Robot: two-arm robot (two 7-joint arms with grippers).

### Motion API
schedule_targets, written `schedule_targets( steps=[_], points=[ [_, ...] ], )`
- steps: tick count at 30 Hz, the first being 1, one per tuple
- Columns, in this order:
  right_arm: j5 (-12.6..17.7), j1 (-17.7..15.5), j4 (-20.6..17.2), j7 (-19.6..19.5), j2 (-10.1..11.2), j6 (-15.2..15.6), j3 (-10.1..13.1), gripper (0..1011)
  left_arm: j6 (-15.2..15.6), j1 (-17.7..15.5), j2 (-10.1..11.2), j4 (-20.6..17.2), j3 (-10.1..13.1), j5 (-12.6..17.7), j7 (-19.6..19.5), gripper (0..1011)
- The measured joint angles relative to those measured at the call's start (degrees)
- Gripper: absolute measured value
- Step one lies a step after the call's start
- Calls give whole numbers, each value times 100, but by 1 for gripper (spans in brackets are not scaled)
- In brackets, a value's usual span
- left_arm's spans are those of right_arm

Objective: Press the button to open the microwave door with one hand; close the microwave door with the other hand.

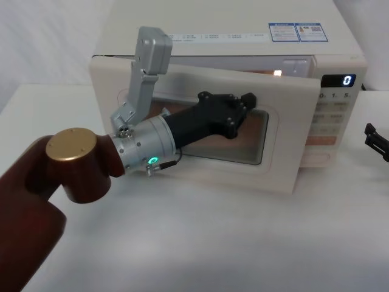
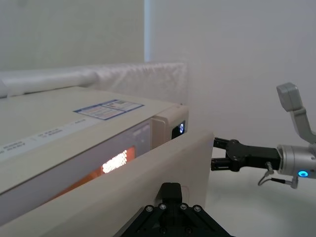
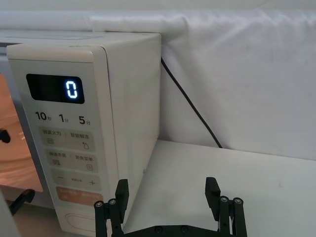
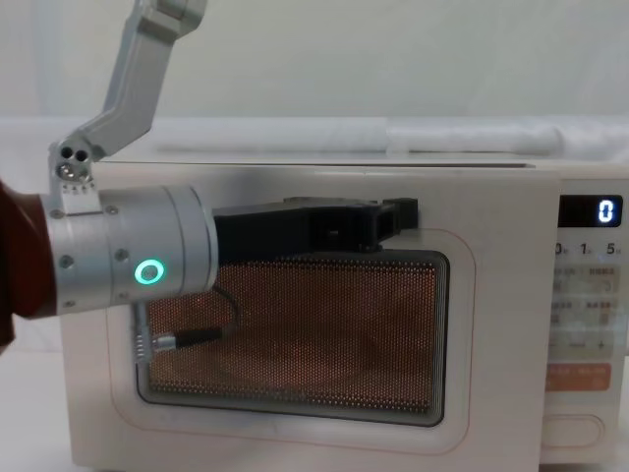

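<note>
Pressing flat against the wide cream microwave door with its dark rounded window: the left black flat-fingered gripper, at the window's upper edge, fingers seemingly together and clasping nothing (cannot tell for certain how far parted). Behind it, a silver cylindrical wrist with a green ring light, then a brown arm segment. Door ajar, swung out from the cream-white boxy microwave, orange light glowing through the gap along its top. Beside the door, a narrow control panel with a black digital display reading 0; at the panel's foot, the large cream oval push-button. Near the microwave's right side, the right black gripper, fingers spread wide, empty, above the white table.
</note>
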Motion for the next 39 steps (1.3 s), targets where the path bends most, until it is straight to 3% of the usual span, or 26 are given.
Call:
schedule_targets(
  steps=[23,39],
  points=[
    [0,0,0,0,0,0,0,1002,-203,-260,-392,430,62,187,483,0],
    [0,0,0,0,0,0,0,1002,-149,-255,-484,450,-24,265,594,0]
  ],
)
